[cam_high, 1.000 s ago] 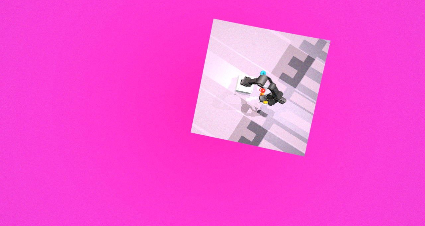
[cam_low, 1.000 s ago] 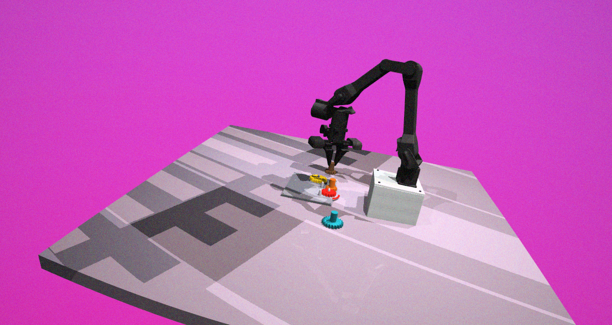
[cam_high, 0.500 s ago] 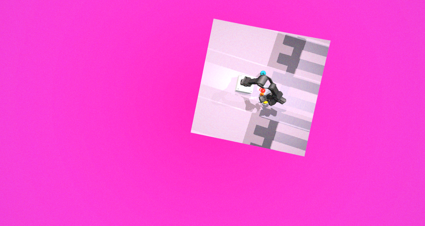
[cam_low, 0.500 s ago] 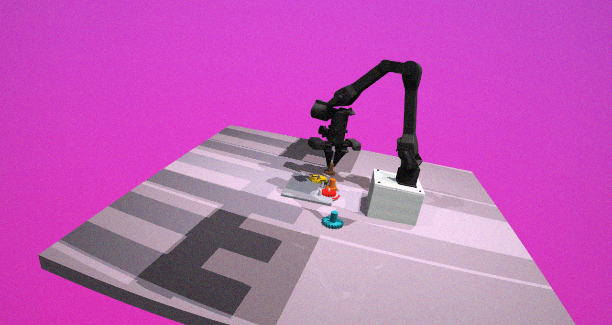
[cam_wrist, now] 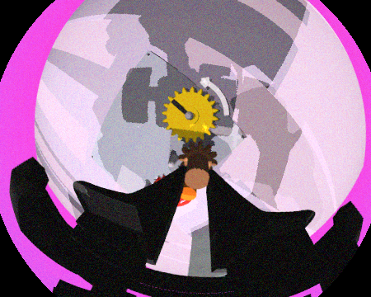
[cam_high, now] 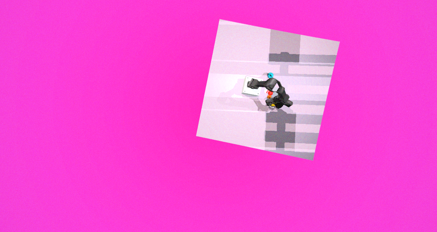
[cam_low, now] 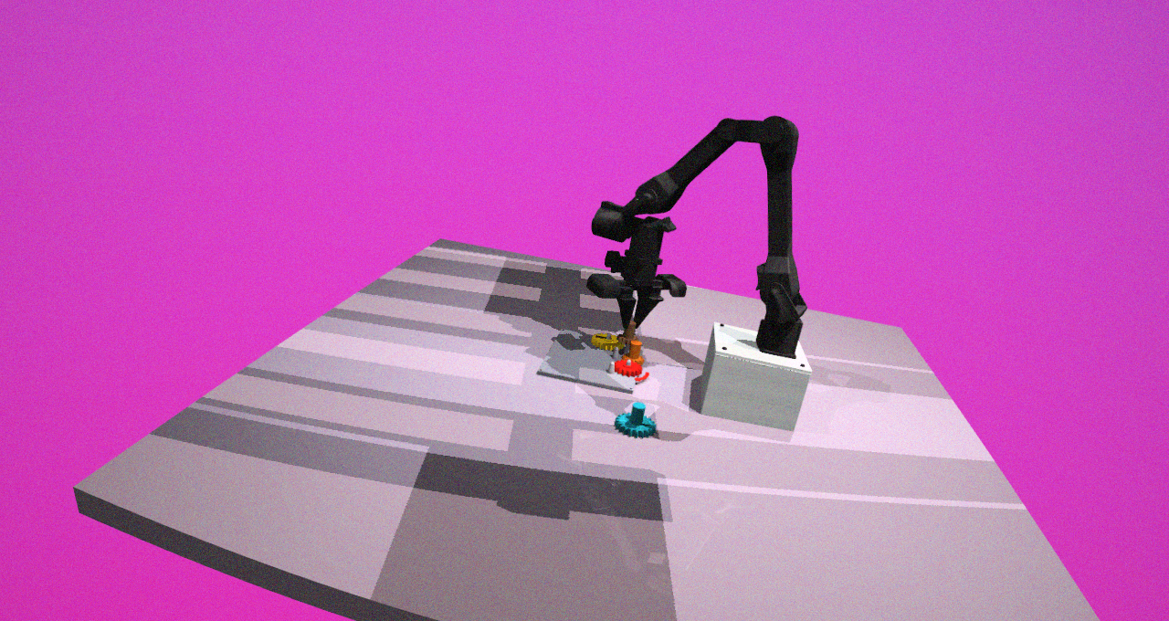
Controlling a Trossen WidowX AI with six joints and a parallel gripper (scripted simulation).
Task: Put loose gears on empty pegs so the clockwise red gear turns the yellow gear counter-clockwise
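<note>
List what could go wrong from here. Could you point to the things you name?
Brown gear (cam_low: 631, 331) (cam_wrist: 197, 158) could miss its peg: the pincer (cam_low: 631, 327) (cam_wrist: 197, 172) hides what's beneath.
Its teeth might land on the yellow gear's (cam_low: 605, 341) (cam_wrist: 192, 111), right next to it.
Lowering could knock the orange gear (cam_low: 635, 352) (cam_wrist: 189, 193), also close by.

I see brown gear (cam_low: 631, 331) (cam_wrist: 197, 178) pinched beside black-striped yellow gear (cam_high: 272, 105) (cam_low: 605, 342) (cam_wrist: 199, 105); orange gear (cam_high: 269, 97) (cam_low: 636, 349) (cam_wrist: 189, 194) near red gear (cam_high: 270, 92) (cam_low: 628, 369) (cam_wrist: 159, 179); cyan gear (cam_high: 270, 75) (cam_low: 636, 425) apart, flat.

Board (cam_high: 274, 94) (cam_low: 572, 363) (cam_wrist: 124, 136) mid-frame, box (cam_high: 251, 92) (cam_low: 752, 393) to its right, in the exterior view.
One gear (cam_high: 272, 105) (cam_low: 605, 342) (cam_wrist: 194, 109) sits toward the board's upper edge, a second gear (cam_high: 270, 92) (cam_low: 627, 369) lower right; a loose gear (cam_high: 270, 75) (cam_low: 636, 425) stands below, on the table (cam_high: 229, 47) (cam_low: 327, 454) (cam_wrist: 334, 82).
</note>
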